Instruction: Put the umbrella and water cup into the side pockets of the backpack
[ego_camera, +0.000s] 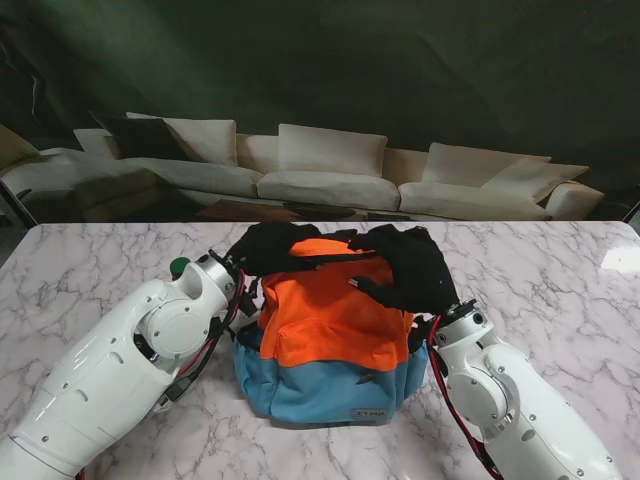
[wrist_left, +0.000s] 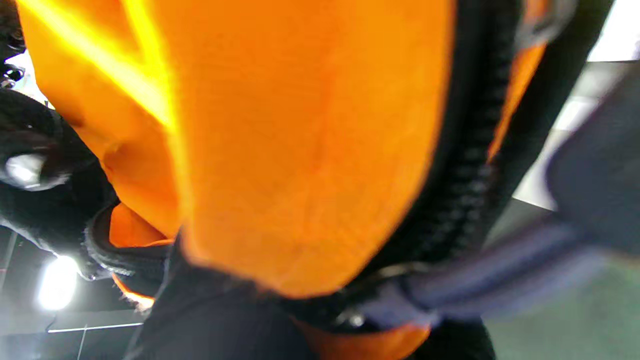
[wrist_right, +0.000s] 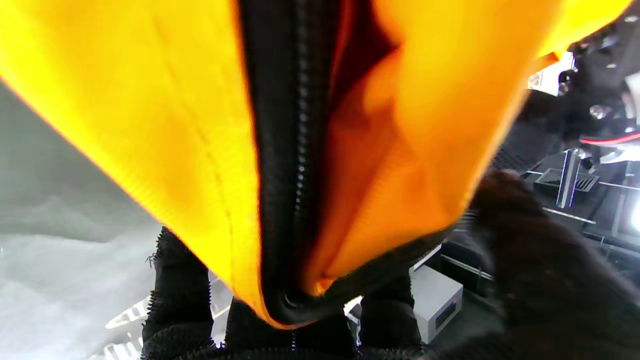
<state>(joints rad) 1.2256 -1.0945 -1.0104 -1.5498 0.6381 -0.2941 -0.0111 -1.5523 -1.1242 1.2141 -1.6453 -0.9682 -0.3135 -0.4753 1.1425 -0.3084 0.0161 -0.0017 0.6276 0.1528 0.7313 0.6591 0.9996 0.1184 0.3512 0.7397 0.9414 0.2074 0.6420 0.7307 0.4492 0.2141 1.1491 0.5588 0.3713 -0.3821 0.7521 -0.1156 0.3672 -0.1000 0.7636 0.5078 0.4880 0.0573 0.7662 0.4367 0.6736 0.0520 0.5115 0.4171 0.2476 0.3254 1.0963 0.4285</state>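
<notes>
Our left hand (ego_camera: 268, 247) has its fingers (wrist_right: 180, 280) clamped on the top of the orange backpack (ego_camera: 325, 335) on the counter (ego_camera: 90, 260), while the right hand is opening there.

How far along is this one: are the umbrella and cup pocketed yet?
Neither item can be confirmed: a green-topped object shows beside the backpack's left side, mostly hidden. In hand: the left robot hand grips the backpack's top; the right robot hand is opening. Pockets stay hidden.
</notes>
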